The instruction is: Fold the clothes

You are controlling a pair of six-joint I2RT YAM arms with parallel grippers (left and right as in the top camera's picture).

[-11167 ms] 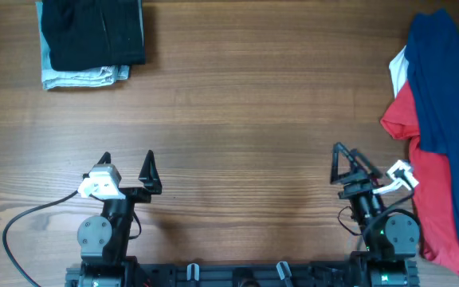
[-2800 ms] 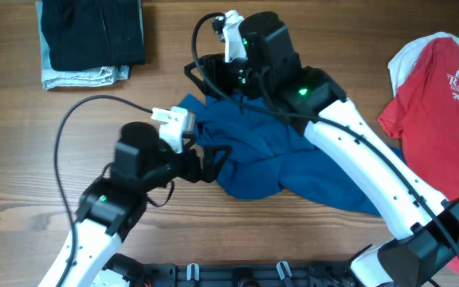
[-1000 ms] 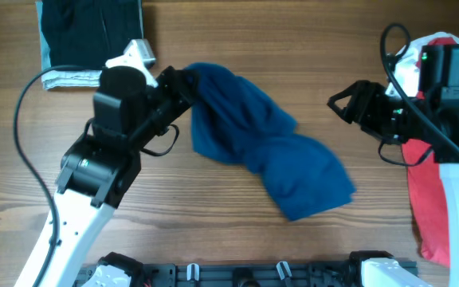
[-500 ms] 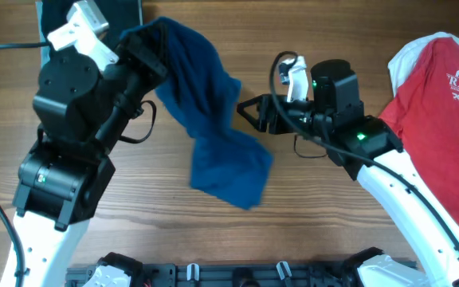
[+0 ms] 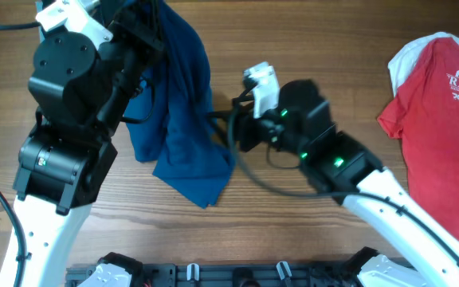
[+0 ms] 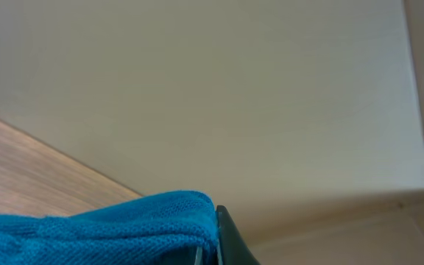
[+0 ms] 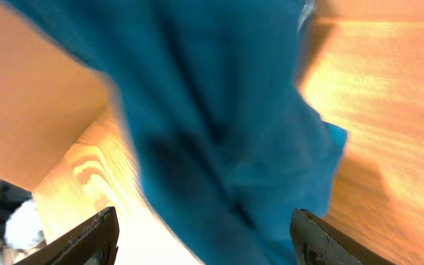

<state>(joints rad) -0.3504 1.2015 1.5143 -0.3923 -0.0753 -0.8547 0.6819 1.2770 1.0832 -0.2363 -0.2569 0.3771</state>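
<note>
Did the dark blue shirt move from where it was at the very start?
Yes. The dark blue cloth shirt went left across the wooden table, off the red T-shirt, and now hangs from the left hand.

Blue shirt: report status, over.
Left gripper shut on blue shirt, shirt hanging bunched. Right gripper open, facing the hanging cloth. Red T-shirt lies apart at right, out of the way.
</note>
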